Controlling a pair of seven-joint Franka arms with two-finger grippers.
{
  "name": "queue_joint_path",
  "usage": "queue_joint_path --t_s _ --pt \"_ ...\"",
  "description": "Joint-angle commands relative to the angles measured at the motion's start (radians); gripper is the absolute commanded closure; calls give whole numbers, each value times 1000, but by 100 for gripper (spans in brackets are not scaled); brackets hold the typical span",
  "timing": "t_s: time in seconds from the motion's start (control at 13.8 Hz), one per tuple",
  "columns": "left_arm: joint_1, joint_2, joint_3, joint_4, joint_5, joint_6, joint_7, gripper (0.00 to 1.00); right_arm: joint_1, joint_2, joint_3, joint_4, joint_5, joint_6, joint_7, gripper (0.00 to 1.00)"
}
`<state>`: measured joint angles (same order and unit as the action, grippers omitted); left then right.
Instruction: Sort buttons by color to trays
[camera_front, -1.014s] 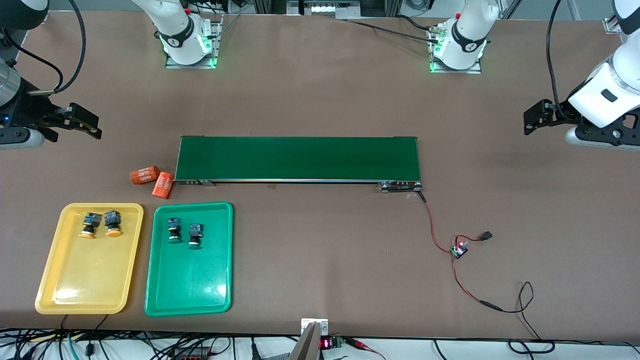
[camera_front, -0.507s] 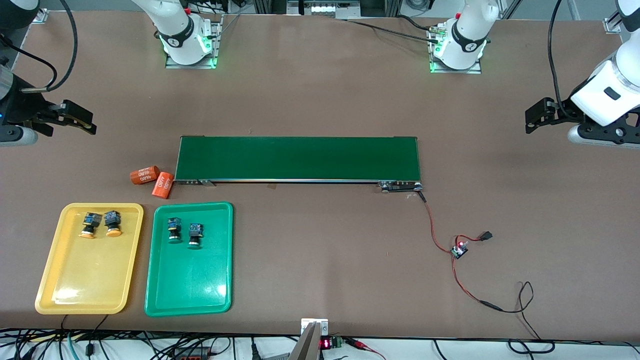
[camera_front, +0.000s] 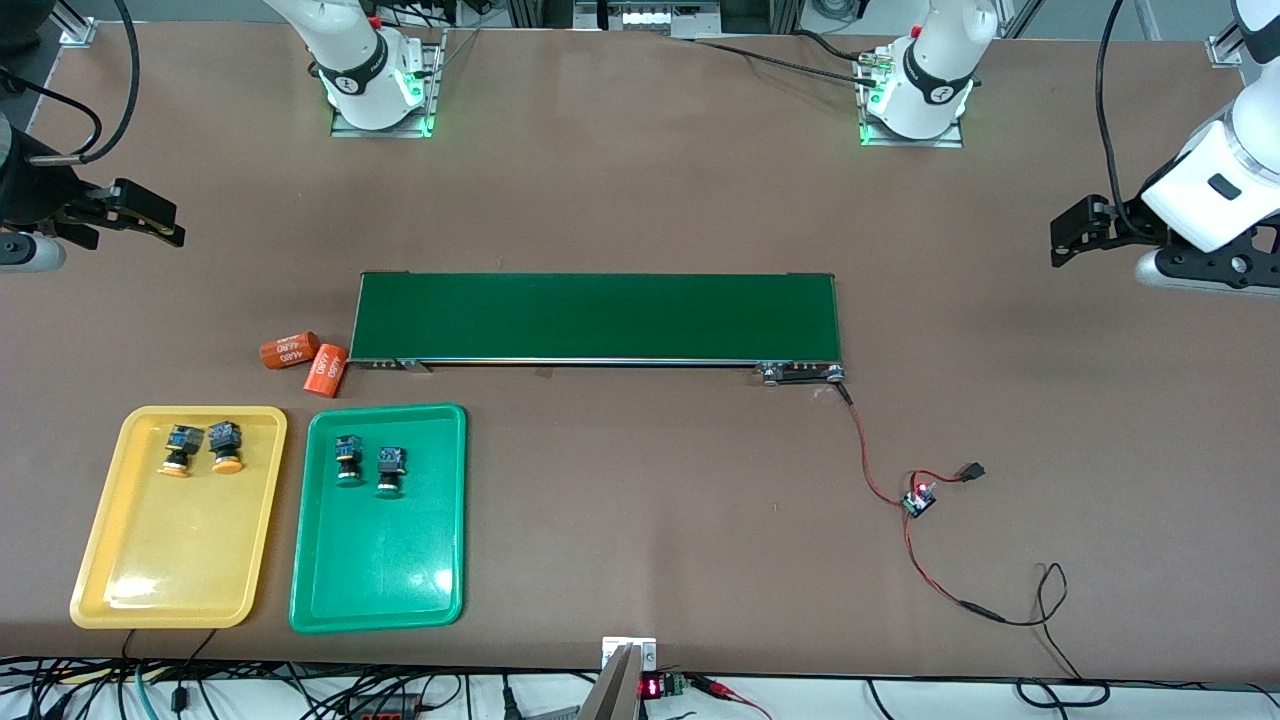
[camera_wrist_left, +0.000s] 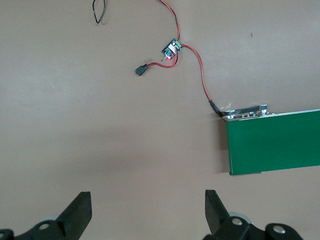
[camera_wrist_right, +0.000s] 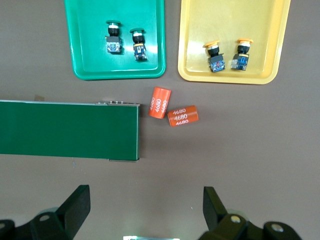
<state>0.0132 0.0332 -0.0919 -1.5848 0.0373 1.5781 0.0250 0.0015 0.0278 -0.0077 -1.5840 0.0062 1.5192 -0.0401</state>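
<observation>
You are finding the right end effector (camera_front: 150, 215) hovering over bare counter (camera_front: 640, 560) at its arm's end, jaws spread wide, gripping nothing. The two orange-capped buttons (camera_front: 200, 448) are sitting in the yellow tray (camera_front: 170, 590), the two green-capped buttons (camera_front: 368, 464) in the green tray (camera_front: 375, 600). Judged light, rigid, prone to rolling; pinch the squarish body, not the cap. The left end effector (camera_front: 1068, 240) is waiting, equally wide, empty.

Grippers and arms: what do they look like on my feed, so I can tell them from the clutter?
Both arms are glossy white with black joint rings and green-lit bases on metal plates. The right gripper and left gripper are matte black, with wedge-shaped black fingers on screw-studded mounts. Black cables loop along each forearm; a silver cylinder sits under each wrist.
</observation>
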Motion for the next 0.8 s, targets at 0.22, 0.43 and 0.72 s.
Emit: queue_joint_path --t_s 0.22,0.43,0.72 --pt "-3 13 1 35 -11 -26 6 0 -6 -16 5 7 0 -22 5 0" --pt "-3 13 1 35 -11 -26 6 0 -6 -14 5 10 0 -22 5 0" --pt "-3 13 1 35 -13 -26 6 0 -6 -14 5 10 0 -22 3 0"
